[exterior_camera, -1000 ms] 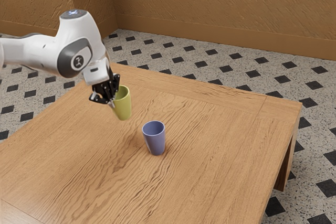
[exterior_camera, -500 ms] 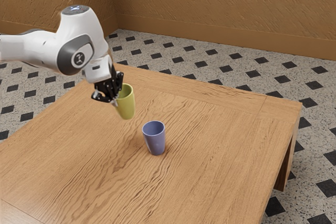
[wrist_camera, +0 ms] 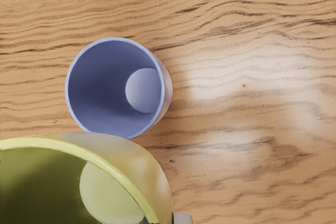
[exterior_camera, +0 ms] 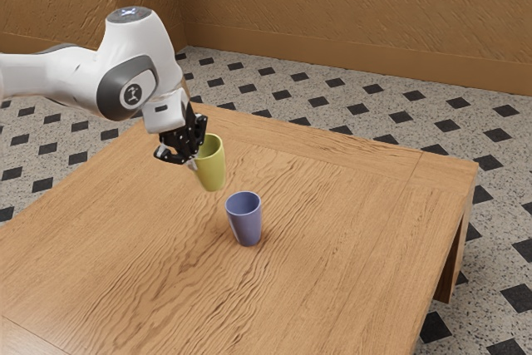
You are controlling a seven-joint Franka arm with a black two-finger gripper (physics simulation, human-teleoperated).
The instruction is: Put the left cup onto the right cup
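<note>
**Green cup held in the air, just short of the blue cup**

The only marking I can find is a small round emblem (exterior_camera: pixel 126 96) on the grey joint cap of the white arm (exterior_camera: pixel 75 81), and it is too small to read. Neither cup carries a label.

The table (exterior_camera: pixel 349 230) is low and wooden with a strong wavy grain. Its near edge and the corner at the exterior view's left are cut off. Around it lies a speckled floor (exterior_camera: pixel 391 106) set with black diamond tiles, and behind that a brown textured wall (exterior_camera: pixel 349 6) with a skirting strip.

The black gripper (exterior_camera: pixel 194 157) has its fingers nearly closed, pinching the rim of the green cup (exterior_camera: pixel 211 167). It looks like one finger is inside the rim and one outside, though that is hard to make out from here. The cup hangs clear of the table, mouth up and slightly tilted. It is up and toward the far left corner from the blue cup (exterior_camera: pixel 244 219), close to it but apart.

The blue cup stands upright about mid-table, well away from every edge.

From the hand's camera, the blue cup (wrist_camera: pixel 105 87) shows its open mouth and pale bottom. The green cup (wrist_camera: pixel 68 182) is blurred and cut off at the picture's edge, its rim just beside the blue one.
</note>
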